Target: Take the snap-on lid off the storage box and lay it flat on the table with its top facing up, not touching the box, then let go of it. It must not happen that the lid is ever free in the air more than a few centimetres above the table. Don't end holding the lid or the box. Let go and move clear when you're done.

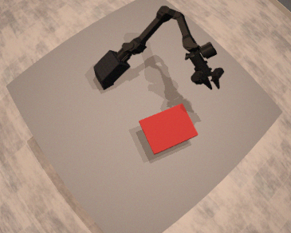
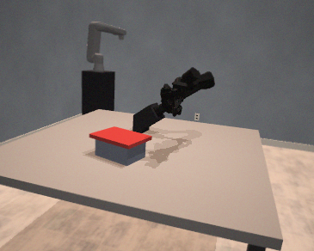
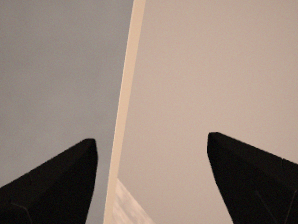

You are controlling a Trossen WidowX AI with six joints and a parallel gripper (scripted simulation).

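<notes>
A flat red lid (image 1: 168, 128) sits snapped on a blue-grey storage box (image 2: 119, 151) near the middle of the grey table; the lid also shows in the exterior view (image 2: 120, 137). My gripper (image 1: 212, 83) hangs in the air above the table, behind and to the right of the box, well apart from it. Its fingers stand partly apart with nothing between them. It shows in the exterior view (image 2: 169, 101) behind the box. In the wrist view the two dark fingertips frame only the table's edge and the wall; the box is out of that view.
The arm's black base (image 1: 109, 69) stands on the table at the back left. A grey robot on a black pedestal (image 2: 98, 82) stands beyond the table's far edge.
</notes>
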